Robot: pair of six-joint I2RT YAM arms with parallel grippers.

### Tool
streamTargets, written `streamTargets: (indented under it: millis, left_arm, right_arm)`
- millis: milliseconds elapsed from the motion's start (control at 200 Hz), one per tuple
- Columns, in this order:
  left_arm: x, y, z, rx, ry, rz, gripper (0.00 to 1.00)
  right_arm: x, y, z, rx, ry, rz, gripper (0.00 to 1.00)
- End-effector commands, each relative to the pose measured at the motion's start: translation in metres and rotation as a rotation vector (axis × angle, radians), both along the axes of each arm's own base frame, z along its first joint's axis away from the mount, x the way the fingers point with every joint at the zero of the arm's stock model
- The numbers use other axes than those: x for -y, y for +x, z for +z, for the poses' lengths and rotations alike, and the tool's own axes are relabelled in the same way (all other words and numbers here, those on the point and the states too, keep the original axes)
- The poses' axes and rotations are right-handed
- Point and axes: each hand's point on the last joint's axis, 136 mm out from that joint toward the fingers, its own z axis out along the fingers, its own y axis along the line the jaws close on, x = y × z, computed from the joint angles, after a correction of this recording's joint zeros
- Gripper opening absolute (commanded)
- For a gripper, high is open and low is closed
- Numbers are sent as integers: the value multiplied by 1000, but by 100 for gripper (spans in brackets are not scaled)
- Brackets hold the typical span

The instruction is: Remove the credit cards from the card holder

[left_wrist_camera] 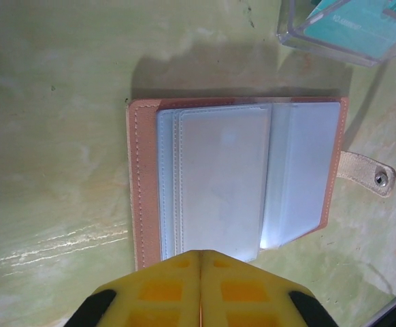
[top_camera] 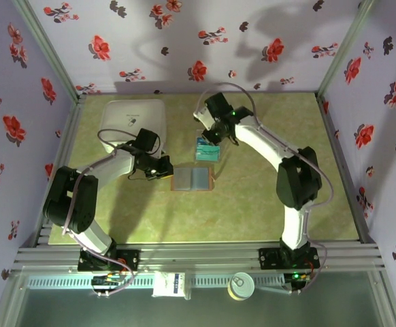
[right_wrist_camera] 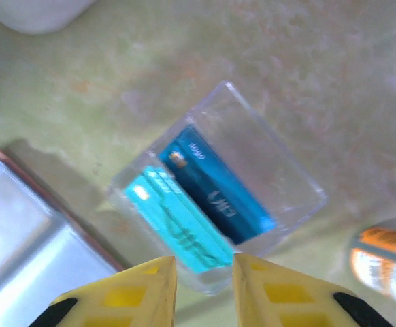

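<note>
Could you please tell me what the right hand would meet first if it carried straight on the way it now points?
Probably the near wall of the clear tray, directly ahead of the open right hand, then the teal card inside it; depth is unclear in the wrist view.

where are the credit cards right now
In the top view the credit cards lie in the clear tray at mid-table, just beyond the open card holder, below the right hand.

In the left wrist view the top edge cuts off the tray point(left_wrist_camera: 293, 30), and the left gripper point(left_wrist_camera: 200, 266) hides the holder's point(left_wrist_camera: 225, 184) near edge. In the right wrist view the cards' point(right_wrist_camera: 211, 194) print is blurred, and a bottle point(right_wrist_camera: 382, 262), perhaps orange-capped, is clipped.
</note>
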Motion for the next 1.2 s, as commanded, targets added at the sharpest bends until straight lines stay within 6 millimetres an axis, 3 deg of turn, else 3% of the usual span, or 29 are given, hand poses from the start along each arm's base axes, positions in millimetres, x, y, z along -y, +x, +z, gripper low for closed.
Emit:
streamTargets:
  millis: [0,265,540,765,1195]
  left_arm:
    - [-3,3,-2,14,0,11,7]
    - [0,9,-16,-1,-1,22,7]
    - [-6,8,-34,-23,39,27,6]
    - [-9,2,-44,-38,53,11,6]
    - [-13,-3,-60,-58,77,4,5]
  right_arm:
    - [-19,-5,5,-17,225,-233,27]
    - [-36,-50,-45,-220,365,-443,20]
    - [-69,-81,-74,-454,480,-524,22]
    - [-88,-86,-86,-552,570,-530,30]
    - [-94,-100,-111,-644,543,-546,34]
